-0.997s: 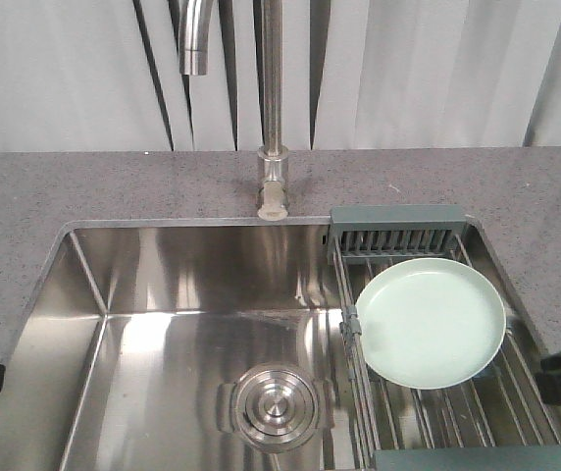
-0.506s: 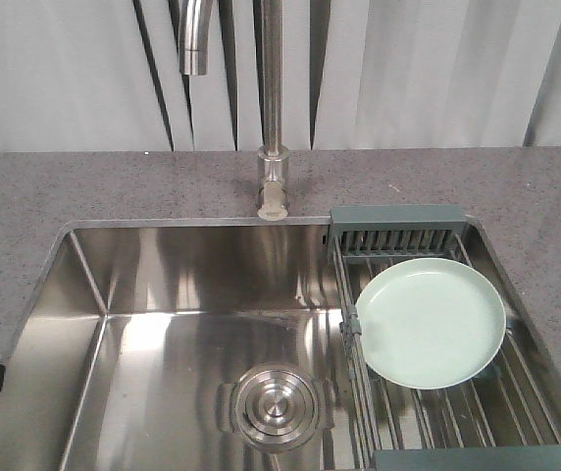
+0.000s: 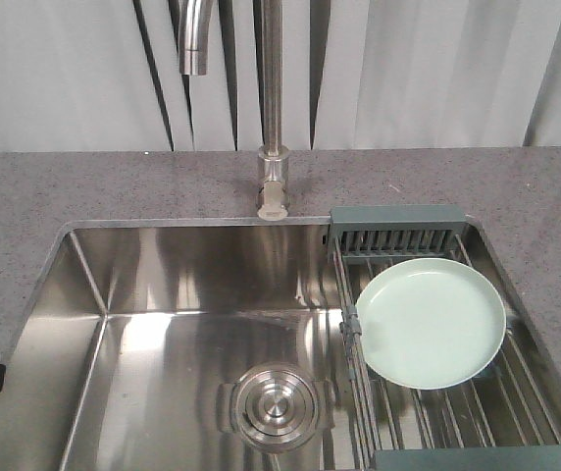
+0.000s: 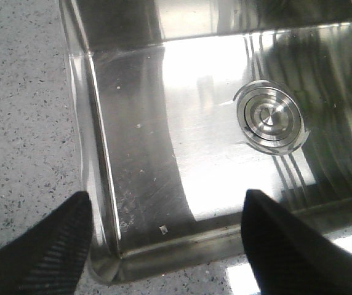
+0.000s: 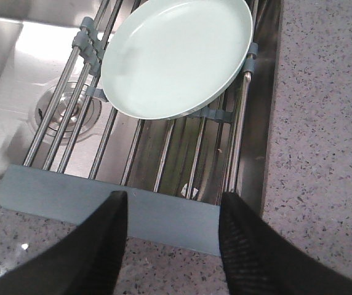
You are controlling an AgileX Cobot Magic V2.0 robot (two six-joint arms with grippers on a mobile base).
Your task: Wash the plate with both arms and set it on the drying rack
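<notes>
Resting on the drying rack (image 3: 437,412) bars: plate (image 3: 430,322), right of the sink (image 3: 163,343) basin | drain cover (image 3: 275,404) in sink | left end effector (image 4: 164,246) apart, empty | right end effector (image 5: 173,236) apart, empty

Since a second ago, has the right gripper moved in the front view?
Yes. It was beside the drying rack at the frame's right edge; it has withdrawn down toward the bottom right corner, where only a sliver shows. The plate is unmoved.

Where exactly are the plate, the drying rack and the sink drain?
plate (image 3: 431,322): front view, middle of its face.
drying rack (image 3: 395,216): front view, grey-green far end piece.
drain (image 3: 276,404): front view, centre of its round steel cover.
</notes>
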